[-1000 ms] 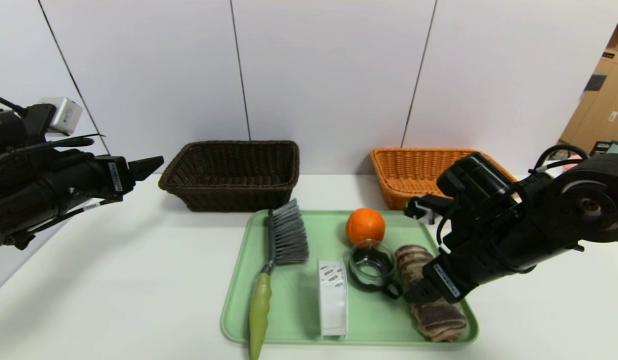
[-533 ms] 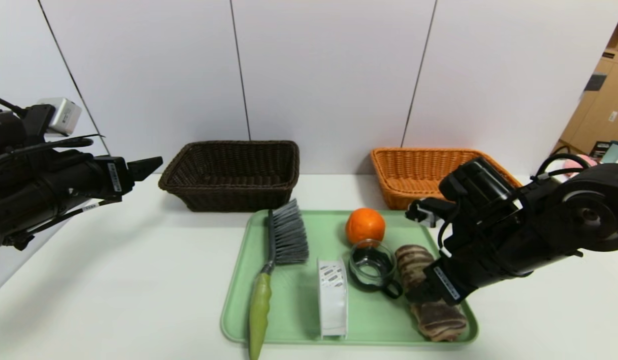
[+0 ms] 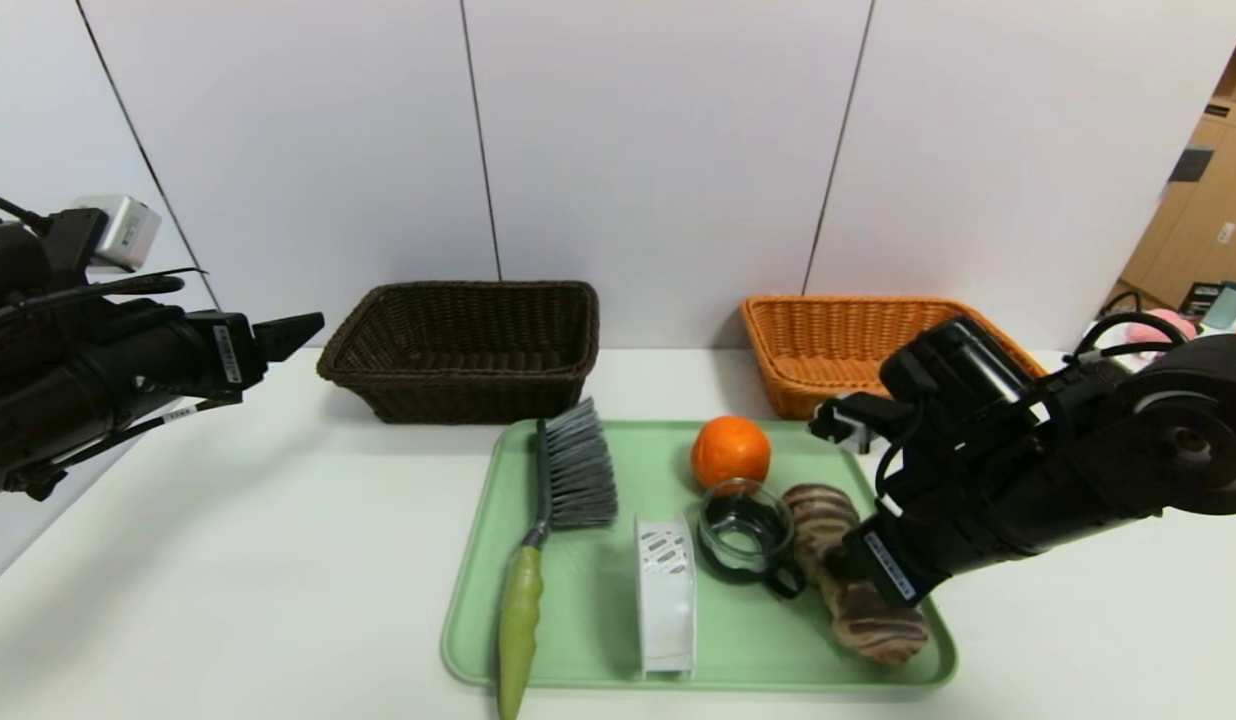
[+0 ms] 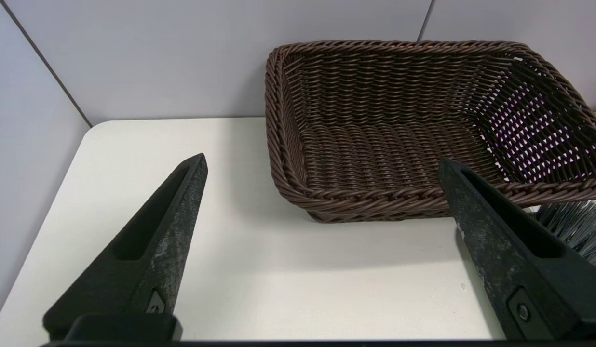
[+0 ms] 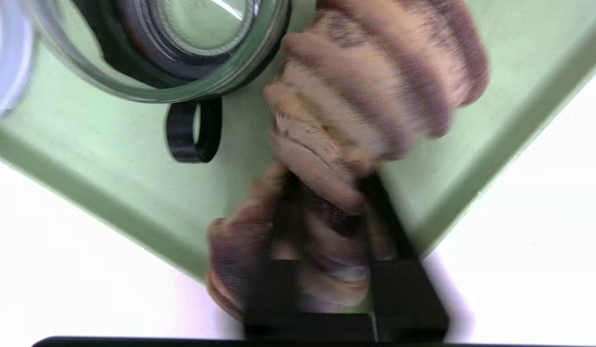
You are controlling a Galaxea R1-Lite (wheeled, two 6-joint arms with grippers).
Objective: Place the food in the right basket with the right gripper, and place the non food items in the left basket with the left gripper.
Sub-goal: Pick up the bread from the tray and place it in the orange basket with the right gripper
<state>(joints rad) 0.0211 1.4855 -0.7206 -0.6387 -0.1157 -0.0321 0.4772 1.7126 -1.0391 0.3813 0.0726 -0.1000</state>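
Right gripper: clamped on striped bread roll, green tray. Left gripper: parked, fingers spread wide, near dark basket.

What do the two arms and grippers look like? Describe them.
Both arms are black, with bulky housings and loose black cables. The left gripper has two long, tapered, scuffed black fingers. A grey camera box sits on the left arm, and white labels mark both arms. The right gripper has thin black fingers.

No writing could be read: the stickers on the white spool showed only barcodes, and the arm labels stayed illegible.
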